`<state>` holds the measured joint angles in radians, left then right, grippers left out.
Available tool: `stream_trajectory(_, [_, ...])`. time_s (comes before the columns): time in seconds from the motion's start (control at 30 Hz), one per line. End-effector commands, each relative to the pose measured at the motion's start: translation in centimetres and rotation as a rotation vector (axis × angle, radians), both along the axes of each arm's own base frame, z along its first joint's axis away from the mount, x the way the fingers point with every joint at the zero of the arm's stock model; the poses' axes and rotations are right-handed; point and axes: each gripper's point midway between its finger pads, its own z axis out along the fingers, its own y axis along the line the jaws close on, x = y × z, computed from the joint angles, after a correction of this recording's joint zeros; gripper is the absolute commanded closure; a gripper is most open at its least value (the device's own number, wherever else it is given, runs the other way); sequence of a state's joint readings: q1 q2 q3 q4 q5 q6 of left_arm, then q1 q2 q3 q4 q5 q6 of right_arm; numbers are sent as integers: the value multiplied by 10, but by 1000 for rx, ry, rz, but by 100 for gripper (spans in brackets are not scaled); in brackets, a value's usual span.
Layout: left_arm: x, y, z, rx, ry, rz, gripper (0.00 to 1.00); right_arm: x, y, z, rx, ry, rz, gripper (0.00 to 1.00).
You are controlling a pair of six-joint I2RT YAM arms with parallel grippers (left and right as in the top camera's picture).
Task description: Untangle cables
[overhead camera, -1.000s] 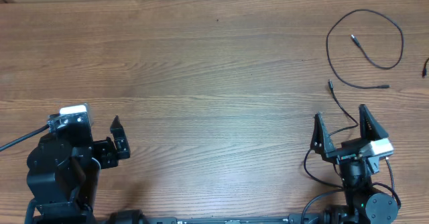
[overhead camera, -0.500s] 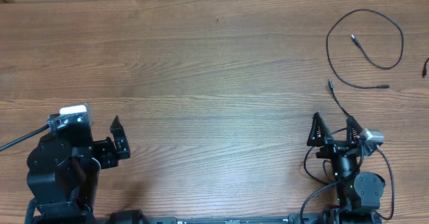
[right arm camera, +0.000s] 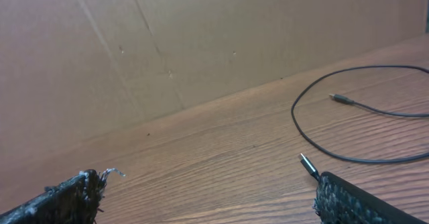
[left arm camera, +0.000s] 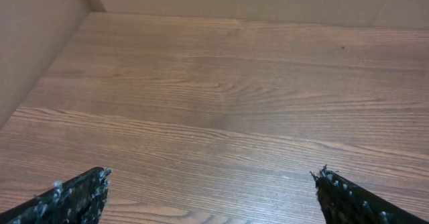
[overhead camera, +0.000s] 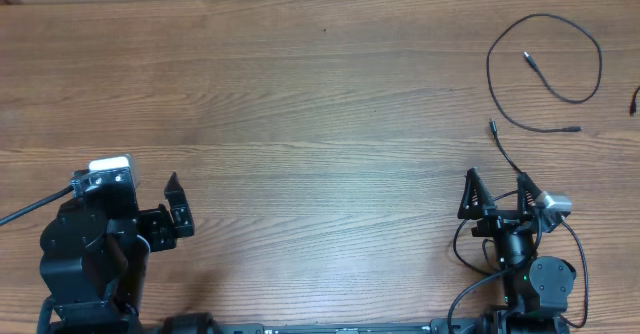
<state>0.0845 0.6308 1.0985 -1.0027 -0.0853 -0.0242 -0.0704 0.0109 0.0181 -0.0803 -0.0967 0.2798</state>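
Note:
One thin black cable (overhead camera: 489,69) lies in an open loop at the far right of the table, with a small plug at each end. A second thin cable (overhead camera: 503,152) runs from its plug down toward my right gripper (overhead camera: 494,186). That gripper is open and empty. In the right wrist view the second cable's plug (right arm camera: 307,163) lies just beside the right finger of the gripper (right arm camera: 208,180), and the loop (right arm camera: 295,117) lies beyond it. My left gripper (overhead camera: 178,206) is open and empty at the near left, over bare wood in its wrist view (left arm camera: 211,177). The two cables do not cross.
The wooden table (overhead camera: 320,124) has a cardboard wall along its far side (right arm camera: 201,36) and its left side (left arm camera: 27,43). A short piece of another black cable (overhead camera: 634,102) shows at the right edge. Thicker arm cables hang by the right arm's base (overhead camera: 462,249).
The right gripper has rolled and drawn back a little from one second ago, then stayed still. The left arm and the cables have not moved.

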Motion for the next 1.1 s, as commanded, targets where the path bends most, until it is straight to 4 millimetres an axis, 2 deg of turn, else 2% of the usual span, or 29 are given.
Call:
stream_trajectory(0.0, [0, -3, 2, -12, -11, -9, 0, 0, -1, -2, 8, -1, -5, 0])
stream_trajectory(0.63, [-2, -3, -1, -14, 5, -10, 0, 0, -1, -2, 8, -1, -5, 0])
stream_trajectory(0.73, [1, -18, 1, -106, -16, -59, 0, 0, -1, -2, 8, -1, -5, 0])
stream_trajectory(0.77, [4, -19, 8, -107, -47, -66, 1, 0, -1, -2, 8, -1, -5, 0])
stream_trajectory(0.83, [14, -17, 37, -93, -181, -68, 0, 0, -1, -2, 8, -1, -5, 0])
stream_trajectory(0.87, [18, -16, 64, -90, -305, -69, 0, 0, -1, -2, 8, -1, -5, 0])
stream_trajectory(0.9, [20, -16, 76, -93, -364, -68, 0, 0, -1, -2, 8, -1, -5, 0])
stream_trajectory(0.93, [20, -16, 96, -92, -473, -72, 0, 0, -1, -2, 8, -1, -5, 0])
stream_trajectory(1.0, [20, -17, 114, -106, -605, -76, 0, 0, -1, -2, 8, -1, -5, 0])
stream_trajectory(1.07, [19, -19, 121, -100, -739, -101, 0, 0, -1, -2, 8, -1, -5, 0])
